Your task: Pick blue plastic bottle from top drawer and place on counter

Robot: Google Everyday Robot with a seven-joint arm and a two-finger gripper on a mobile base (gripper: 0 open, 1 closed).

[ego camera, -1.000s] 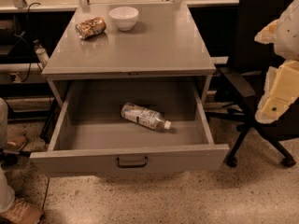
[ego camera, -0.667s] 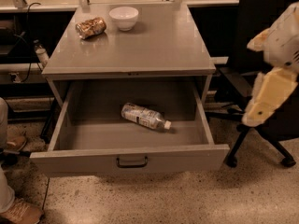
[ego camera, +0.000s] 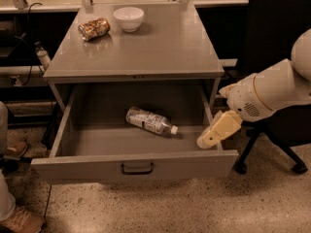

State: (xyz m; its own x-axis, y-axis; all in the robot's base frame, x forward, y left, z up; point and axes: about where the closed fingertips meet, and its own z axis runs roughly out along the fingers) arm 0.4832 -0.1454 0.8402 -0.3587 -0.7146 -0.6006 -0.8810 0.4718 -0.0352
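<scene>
The blue plastic bottle (ego camera: 150, 121) lies on its side inside the open top drawer (ego camera: 136, 165), cap pointing right. The drawer is pulled fully out from the grey cabinet, its dark handle at the front centre. The counter (ego camera: 160, 42) is the flat grey top above it. My gripper (ego camera: 206, 140) hangs from the white arm at the right, its cream-coloured tip over the drawer's right front corner, a little to the right of the bottle's cap and not touching it.
A shiny brown-gold snack can (ego camera: 94, 28) and a white bowl (ego camera: 129, 18) stand at the counter's back left. A black office chair (ego camera: 277, 76) is behind my arm at the right. A person's shoes (ego camera: 17, 217) are at the left edge.
My arm has swung in from the right edge and down, bringing the gripper to the drawer's right front corner. The bottle, can and bowl have not moved.
</scene>
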